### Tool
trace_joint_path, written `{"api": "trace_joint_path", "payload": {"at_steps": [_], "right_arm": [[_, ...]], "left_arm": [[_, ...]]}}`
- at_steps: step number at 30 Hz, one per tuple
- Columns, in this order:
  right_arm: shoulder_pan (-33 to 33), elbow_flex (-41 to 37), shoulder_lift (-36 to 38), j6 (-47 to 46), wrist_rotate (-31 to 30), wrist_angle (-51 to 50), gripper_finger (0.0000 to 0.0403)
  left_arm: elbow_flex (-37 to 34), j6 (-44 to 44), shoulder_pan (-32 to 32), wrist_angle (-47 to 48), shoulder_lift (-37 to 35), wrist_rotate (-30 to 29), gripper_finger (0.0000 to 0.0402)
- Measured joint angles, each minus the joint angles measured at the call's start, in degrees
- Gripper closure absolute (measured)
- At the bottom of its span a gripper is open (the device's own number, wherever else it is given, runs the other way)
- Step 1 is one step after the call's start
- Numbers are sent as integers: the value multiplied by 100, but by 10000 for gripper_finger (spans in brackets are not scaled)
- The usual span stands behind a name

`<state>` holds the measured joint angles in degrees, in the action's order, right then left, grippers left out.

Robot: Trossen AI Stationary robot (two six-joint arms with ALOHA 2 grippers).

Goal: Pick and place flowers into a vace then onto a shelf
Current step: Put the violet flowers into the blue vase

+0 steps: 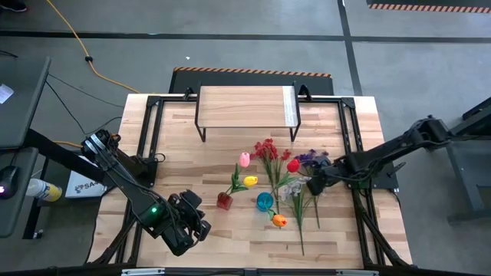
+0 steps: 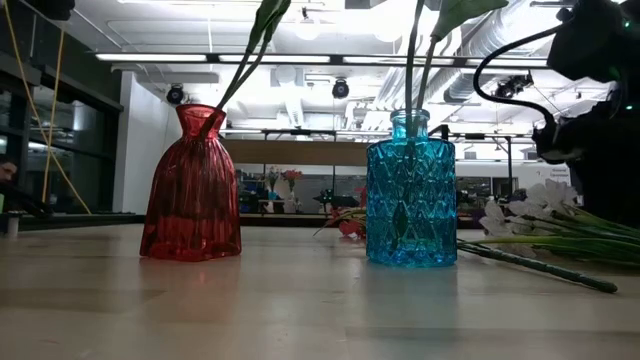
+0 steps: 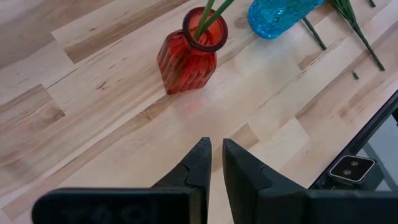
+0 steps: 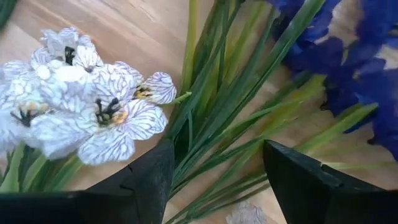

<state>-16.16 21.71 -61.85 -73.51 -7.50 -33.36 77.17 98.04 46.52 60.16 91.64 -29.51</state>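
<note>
Overhead, right gripper (image 1: pixel 313 185) jaws wide astride half-hidden green stems (image 4: pixel 230 124); left gripper (image 3: pixel 215 167) jaws narrow, empty.

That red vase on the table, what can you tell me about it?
The red vase looks like translucent ribbed glass, wide at the base, pinched to a narrow neck with a round mouth. It stands upright on the wooden tabletop, left of the blue vase and not touching it. Two green stems lean out of its mouth. No gripper touches it.
</note>
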Motion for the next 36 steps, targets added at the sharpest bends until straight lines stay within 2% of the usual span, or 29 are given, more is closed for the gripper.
{"api": "trace_joint_path", "payload": {"at_steps": [6, 16, 23, 36], "right_arm": [[0, 13, -167, -18, -102, 19, 191], [2, -15, 83, 89, -202, -200, 313], [2, -15, 561, 254, -433, -416, 394], [9, -13, 1912, 142, -1496, -474, 395]], "left_arm": [[0, 0, 0, -7, 0, 42, 328], [0, 2, 0, -9, -2, 47, 328], [0, 2, 0, -7, -2, 51, 328], [0, 2, 0, -54, -2, 56, 328]]}}
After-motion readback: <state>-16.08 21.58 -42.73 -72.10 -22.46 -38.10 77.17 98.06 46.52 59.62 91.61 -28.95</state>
